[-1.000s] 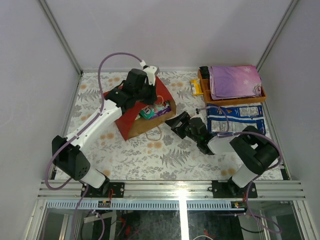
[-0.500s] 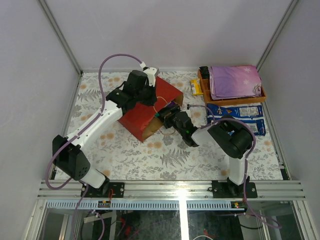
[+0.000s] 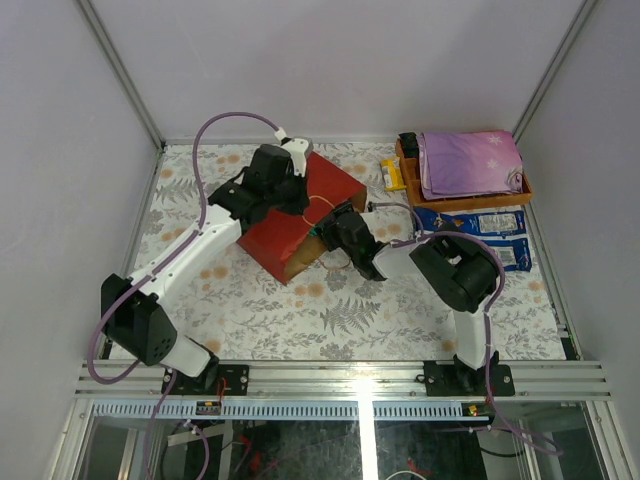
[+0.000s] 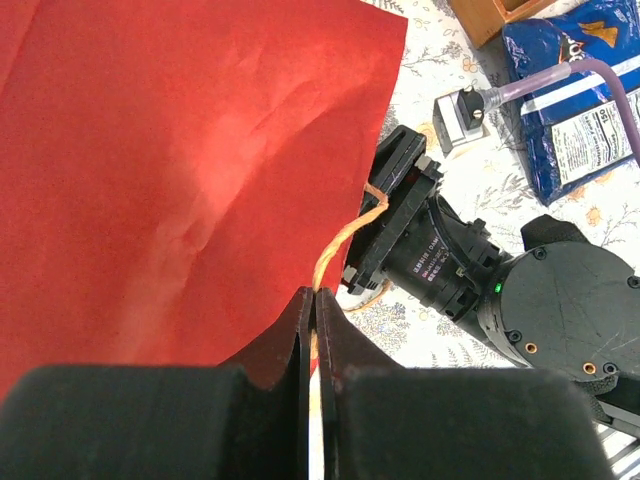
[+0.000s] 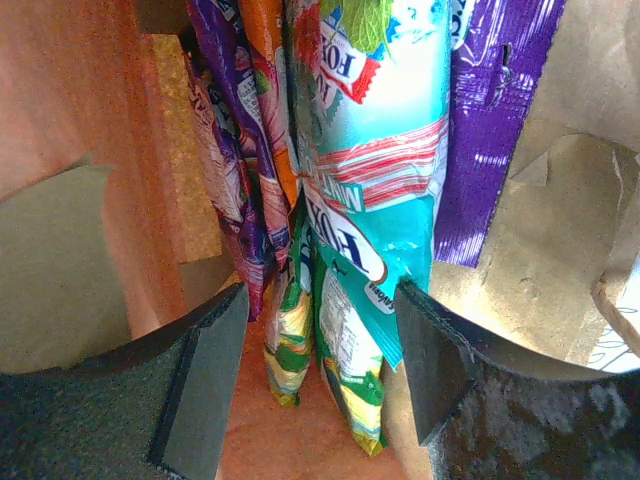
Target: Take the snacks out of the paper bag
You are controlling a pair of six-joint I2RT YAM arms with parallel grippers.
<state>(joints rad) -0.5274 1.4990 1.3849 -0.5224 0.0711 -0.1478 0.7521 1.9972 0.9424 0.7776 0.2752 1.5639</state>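
The red paper bag [image 3: 300, 205] lies on its side with its mouth toward the right arm. My left gripper [image 4: 314, 295] is shut on the bag's thin loop handle [image 4: 345, 235], holding it above the red side [image 4: 180, 170]. My right gripper [image 5: 320, 335] is open and reaches into the bag's mouth [image 3: 335, 228]. Several snacks hang between its fingers [image 5: 212, 360]: a teal FOX'S packet [image 5: 375, 170], green-yellow packets [image 5: 345, 375], and purple-orange ones [image 5: 235, 150]. A purple packet [image 5: 490, 120] sits against the brown inner wall [image 5: 90, 120]. Nothing is pinched.
A blue-and-white pack lies on the table to the right of the bag. Behind it stands a wooden tray [image 3: 470, 203] with a purple cloth [image 3: 470, 162]. A yellow packet [image 3: 392, 175] lies beside the tray.
My right gripper has moved forward and slightly left into the bag's mouth. The bag has turned so its red side faces up and hides the snacks from above. The left gripper keeps hold of the handle.
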